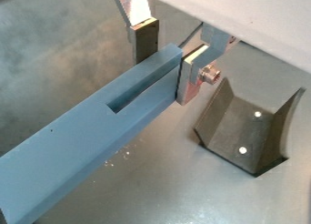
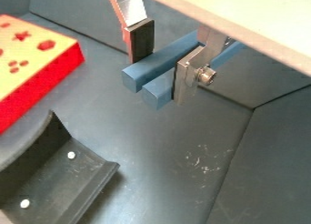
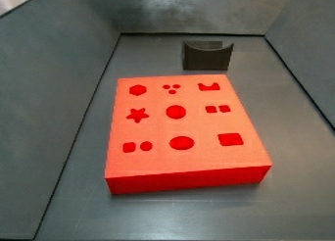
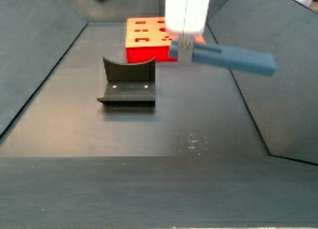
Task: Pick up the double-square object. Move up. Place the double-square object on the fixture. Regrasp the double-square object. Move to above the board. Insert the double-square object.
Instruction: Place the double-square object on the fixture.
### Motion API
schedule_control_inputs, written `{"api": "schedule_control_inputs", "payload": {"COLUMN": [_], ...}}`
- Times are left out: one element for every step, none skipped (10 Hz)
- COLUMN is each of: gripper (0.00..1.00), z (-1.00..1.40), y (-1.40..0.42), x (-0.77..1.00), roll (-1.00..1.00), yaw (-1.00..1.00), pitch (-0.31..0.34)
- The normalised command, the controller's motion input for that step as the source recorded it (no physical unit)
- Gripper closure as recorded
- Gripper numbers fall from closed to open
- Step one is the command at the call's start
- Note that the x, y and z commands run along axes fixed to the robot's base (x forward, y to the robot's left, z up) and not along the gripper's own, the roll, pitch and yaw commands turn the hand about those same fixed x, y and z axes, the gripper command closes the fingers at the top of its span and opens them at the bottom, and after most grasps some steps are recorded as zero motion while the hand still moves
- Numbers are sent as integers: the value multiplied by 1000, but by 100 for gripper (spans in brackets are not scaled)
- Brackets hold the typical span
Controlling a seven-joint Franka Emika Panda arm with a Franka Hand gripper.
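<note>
Silver plate fingers of the gripper (image 1: 165,59) are clamped on one end of the slate-blue elongated double-square object (image 1: 104,123), so the bar juts out level to one side, raised clear of the grey floor (image 4: 187,130) in a side view. Gripped at its end like this it seems poorly set for insertion, which likely explains the regrasp. Below and beside the gripper stands the dark notched fixture (image 4: 126,84), empty. Beyond it lies the thick red-orange board (image 3: 177,127) with shaped cut-outs.
</note>
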Motion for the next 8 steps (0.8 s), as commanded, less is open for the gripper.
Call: {"api": "schedule_control_inputs", "payload": {"gripper": [100,100,100,100,100,100,100,100], "z": [216,-249,-266,-229,-214,-192,-183,-161], "y": [4,-974,-960,-878,-832,-699,-642,-549], "x": [1,1000,1000,1000,1000,1000,1000,1000], "roll": [47,-15,-15,-15,-16,-16,-16,-17], "yaw": [8,1000,1000,1000,1000,1000,1000,1000], "pitch": [106,59,60,60,62,67,68,74]}}
